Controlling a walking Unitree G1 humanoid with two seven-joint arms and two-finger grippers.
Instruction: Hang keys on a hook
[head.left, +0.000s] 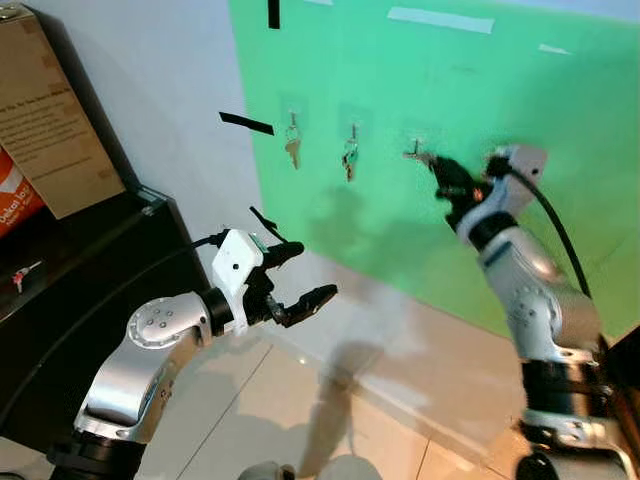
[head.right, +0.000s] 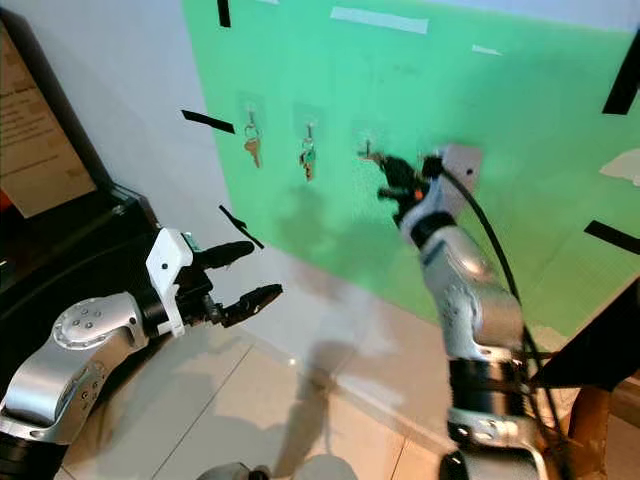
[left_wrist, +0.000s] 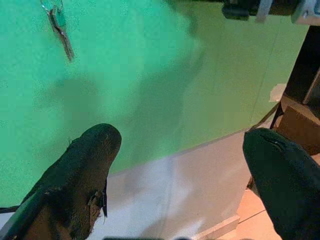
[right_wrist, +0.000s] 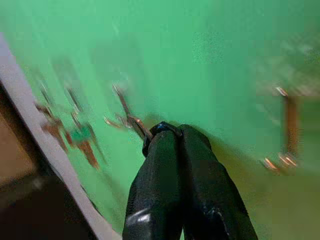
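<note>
Green sheeting covers the wall (head.left: 520, 200) ahead, and four small hooks sit in a row on it. The first hook (head.left: 292, 117) carries a brass-coloured key set (head.left: 292, 148); the second hook (head.left: 353, 130) carries a set with a green tag (head.left: 349, 158). The third hook (head.left: 412, 152) is the one in play.

The right claw (head.left: 440, 172) is raised to that third hook, its black fingers (right_wrist: 175, 165) pressed together. In the right wrist view a thin metal ring or key (right_wrist: 131, 120) pokes out from the fingertips, so the claw seems to be pinching the keys; the picture is blurred, and I cannot say whether the ring is already over the hook or just beside it.

The left claw (head.left: 300, 275) hovers low and well apart from the hooks, fingers spread wide, holding nothing. A dark counter (head.left: 90, 260) with a cardboard box (head.left: 45, 120) stands to the robot's left.

Keys like these are light, hard and slick, and they swing freely on their ring. A pinch on a key blade would let the ring dangle and twist; gripping near the ring itself, leaving its loop exposed, would likely give better control for threading it over the hook. The metal can slip between smooth fingers, so a firm pinch matters until the ring has settled.
</note>
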